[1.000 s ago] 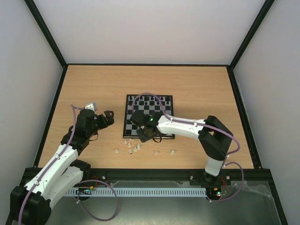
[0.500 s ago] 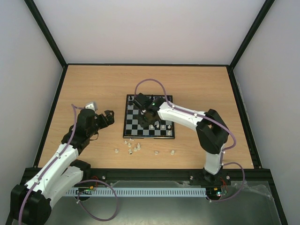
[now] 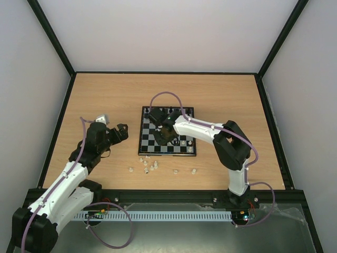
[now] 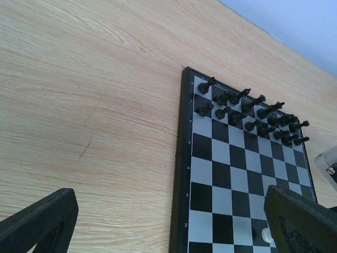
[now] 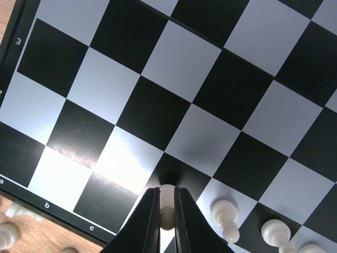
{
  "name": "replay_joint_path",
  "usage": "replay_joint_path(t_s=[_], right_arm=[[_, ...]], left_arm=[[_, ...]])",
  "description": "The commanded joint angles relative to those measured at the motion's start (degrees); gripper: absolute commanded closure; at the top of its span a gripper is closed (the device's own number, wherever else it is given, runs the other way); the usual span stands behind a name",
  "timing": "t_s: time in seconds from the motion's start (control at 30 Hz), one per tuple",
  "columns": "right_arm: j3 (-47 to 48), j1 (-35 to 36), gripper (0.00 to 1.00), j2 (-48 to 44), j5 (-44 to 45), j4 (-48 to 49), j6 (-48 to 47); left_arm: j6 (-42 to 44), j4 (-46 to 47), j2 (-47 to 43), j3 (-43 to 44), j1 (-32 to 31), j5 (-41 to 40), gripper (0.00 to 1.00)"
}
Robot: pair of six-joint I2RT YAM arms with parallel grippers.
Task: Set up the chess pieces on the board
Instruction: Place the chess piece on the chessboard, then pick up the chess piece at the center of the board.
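Wooden table (image 3: 105, 95) holds the board (image 3: 149, 143), and you have only a few white chess pieces (image 3: 184, 142) standing by its 5 o'clock corner; many more lie on the wood at 6 o'clock. Your right gripper (image 5: 166, 200) pinches one white piece (image 5: 167, 213) over the board and has moved from the near edge toward 12 o'clock. Your left gripper (image 3: 117, 125) stays spread wide at 9 o'clock.

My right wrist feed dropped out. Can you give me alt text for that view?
The right pincer is shut on a cream-white chess piece, over a dark square in the near rows of the board. More white pieces stand on the board to its right, and loose pieces lie on the table off the board's corner.
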Motion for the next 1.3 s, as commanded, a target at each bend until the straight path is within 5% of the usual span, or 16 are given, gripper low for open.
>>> replay_joint_path(t_s=[0.0,0.3,0.63,0.93,1.27], right_arm=[[0.37,-0.28,0.93,1.7,0.13,-2.98,-0.73],[0.16,-0.86,0.92,2.74,-0.28,-2.54,-0.86],[0.14,-0.82,0.62,-1.45,-1.68,-2.95,-0.6],[0.32,4.77,0.61,-7.05,-2.71,-2.5,-0.09],[3.8,11.14,0.69,-1.13,-4.96,-1.96,1.14]], left_arm=[[0.47,0.44,0.23,0.24,0.44,0.23,0.0],[0.64,0.4,0.39,0.35,0.57,0.31,0.01],[0.56,-0.17,0.21,0.8,0.93,0.22,0.0],[-0.8,-3.25,-4.96,1.66,1.2,-0.23,0.01],[-1.62,-11.87,-17.46,7.06,1.19,0.45,0.01]])
